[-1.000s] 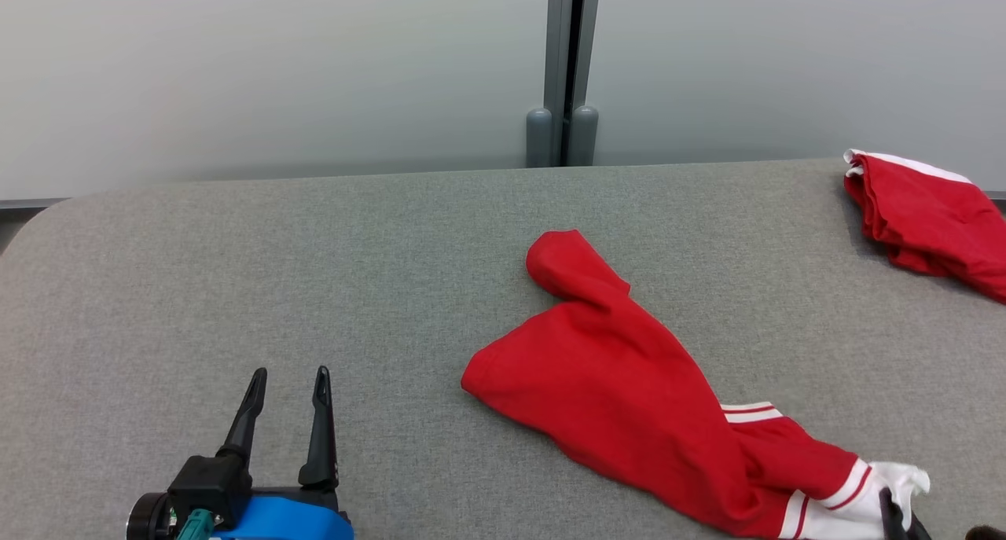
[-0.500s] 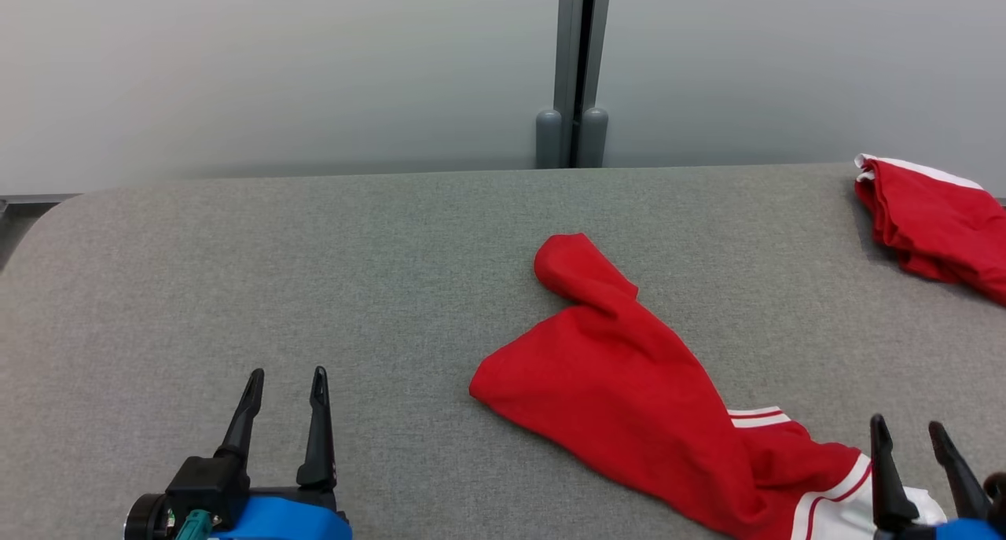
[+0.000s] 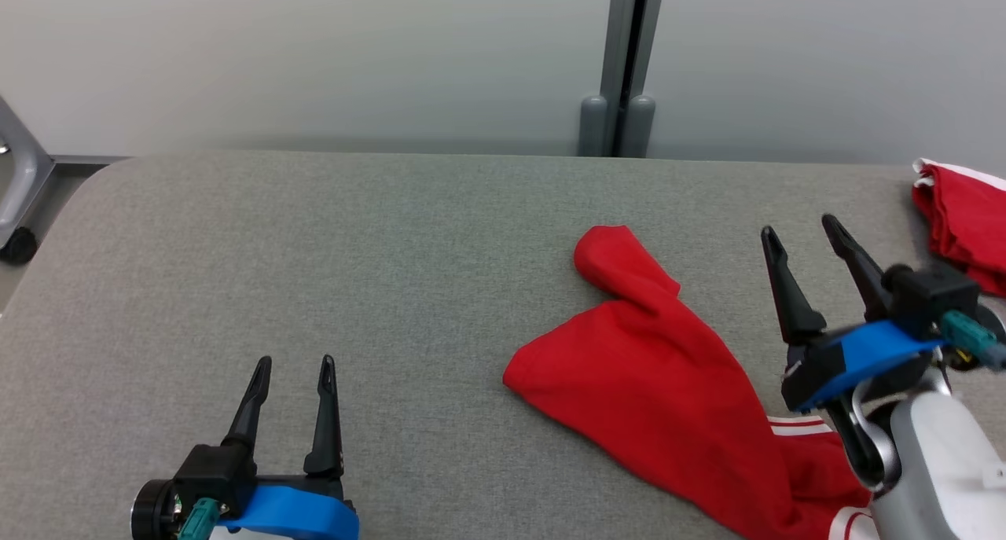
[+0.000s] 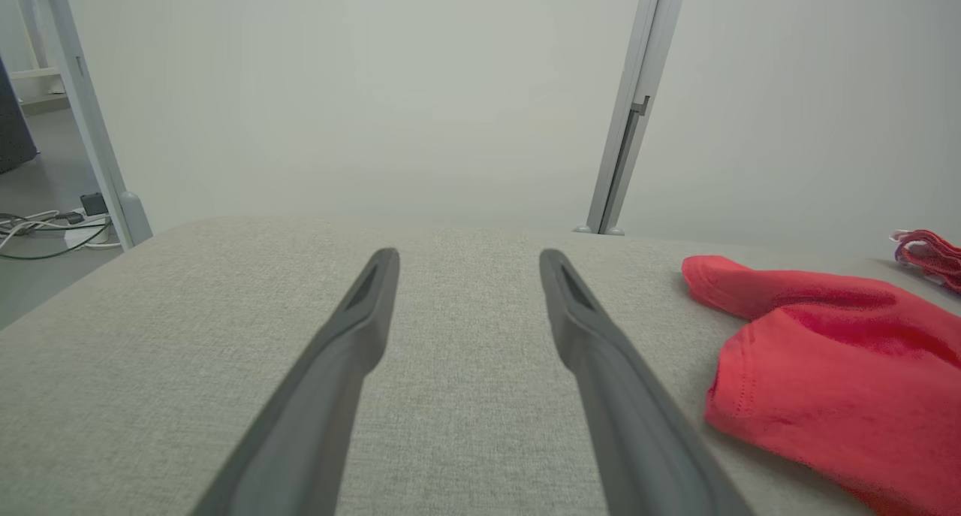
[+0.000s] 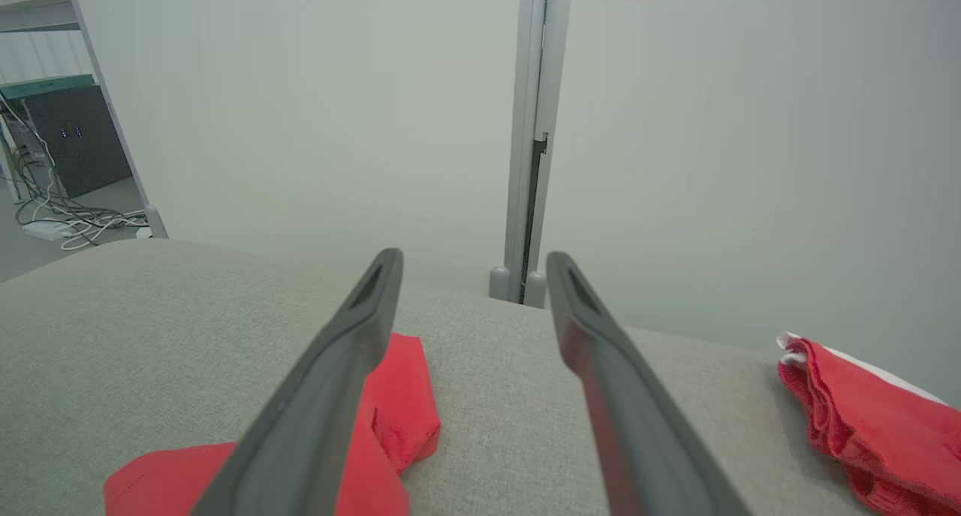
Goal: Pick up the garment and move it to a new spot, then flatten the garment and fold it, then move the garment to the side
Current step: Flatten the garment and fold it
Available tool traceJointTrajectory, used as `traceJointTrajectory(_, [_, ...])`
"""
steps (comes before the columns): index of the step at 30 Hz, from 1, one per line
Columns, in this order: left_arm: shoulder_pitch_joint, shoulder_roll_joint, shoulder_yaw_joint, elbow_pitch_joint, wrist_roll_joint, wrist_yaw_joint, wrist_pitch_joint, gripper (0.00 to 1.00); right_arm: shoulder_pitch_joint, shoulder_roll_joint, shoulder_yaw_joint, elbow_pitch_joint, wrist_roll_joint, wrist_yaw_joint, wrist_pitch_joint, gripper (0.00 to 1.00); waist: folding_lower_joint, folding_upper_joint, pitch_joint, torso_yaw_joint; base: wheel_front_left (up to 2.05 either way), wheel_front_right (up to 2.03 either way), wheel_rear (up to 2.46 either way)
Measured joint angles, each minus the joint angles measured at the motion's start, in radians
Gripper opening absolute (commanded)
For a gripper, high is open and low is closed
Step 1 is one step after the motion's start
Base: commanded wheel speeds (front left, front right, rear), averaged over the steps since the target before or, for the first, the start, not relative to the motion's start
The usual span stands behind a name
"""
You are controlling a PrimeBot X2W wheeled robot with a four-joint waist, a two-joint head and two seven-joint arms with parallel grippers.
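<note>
Right tool [image 3: 798, 225] wide open, empty

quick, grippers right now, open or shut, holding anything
Left gripper: open, holding nothing.
Right gripper: open, holding nothing; the red garment lies loose on the table.
</note>
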Motion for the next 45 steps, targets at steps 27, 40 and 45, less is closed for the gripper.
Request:
traceJointTrajectory(27, [-0.145,0.000,-0.160,0.008,-0.090,0.029,0.000,1.00,-0.539,-0.124,0.282,0.729,-0.009,0.000,0.241,1.00,0.0002,0.0003,0.203,0.235,0.00,0.00,0.00])
traceJointTrajectory(40, [-0.152,0.000,-0.165,0.013,-0.105,0.046,0.000,1.00,-0.580,-0.105,0.334,0.870,0.082,0.000,0.214,0.00,0.0000,0.0003,0.216,0.245,0.00,0.00,0.00])
traceJointTrajectory(45, [-0.149,0.000,-0.153,0.014,-0.104,0.046,0.000,1.00,-0.643,-0.146,0.325,0.867,0.098,0.000,0.103,0.00,-0.0001,0.0002,0.191,0.229,0.00,0.00,0.00])
